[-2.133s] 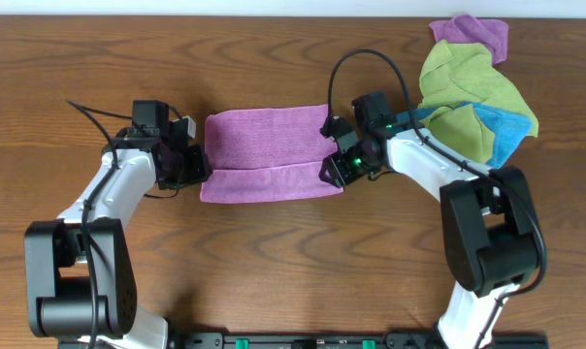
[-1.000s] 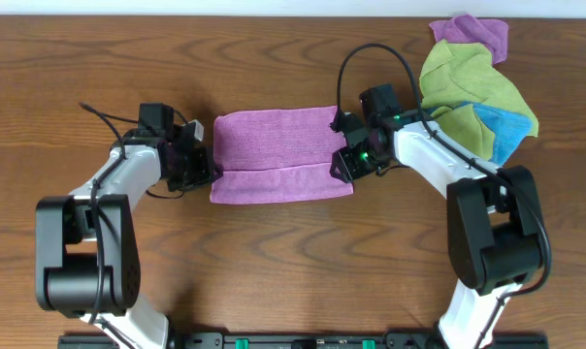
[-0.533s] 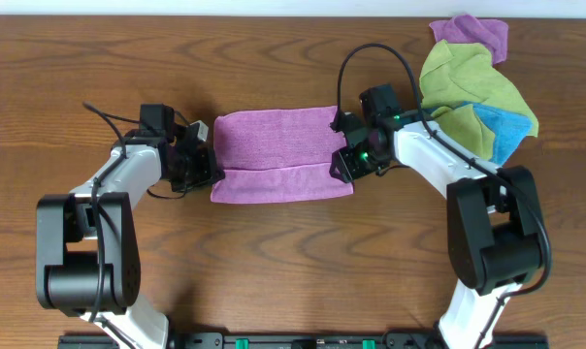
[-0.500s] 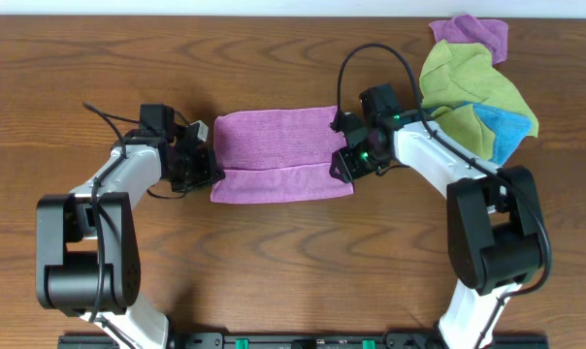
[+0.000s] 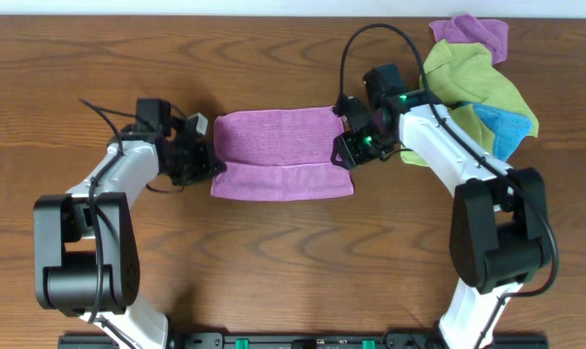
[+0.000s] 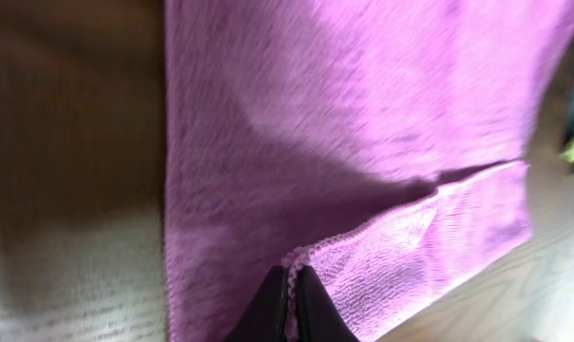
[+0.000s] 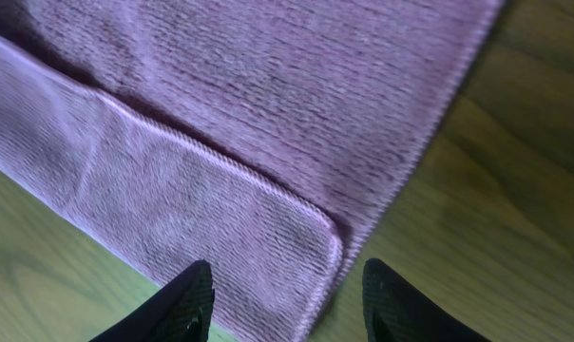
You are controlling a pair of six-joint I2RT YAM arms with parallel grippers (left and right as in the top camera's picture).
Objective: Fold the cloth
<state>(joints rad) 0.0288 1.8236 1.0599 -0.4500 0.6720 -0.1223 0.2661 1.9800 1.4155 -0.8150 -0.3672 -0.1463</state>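
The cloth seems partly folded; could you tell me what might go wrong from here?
1. The left claw is shut on the flap corner of the cloth, while the right claw stands open over its own corner. Pulling from one side alone could skew the fold.
2. The right arm overlaps the green cloth in the overhead view, so a sweep might drag it along.

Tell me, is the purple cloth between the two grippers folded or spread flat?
Partly folded. The cloth has a narrow strip along its near edge doubled over the rest; the strip's hem shows in both wrist views.
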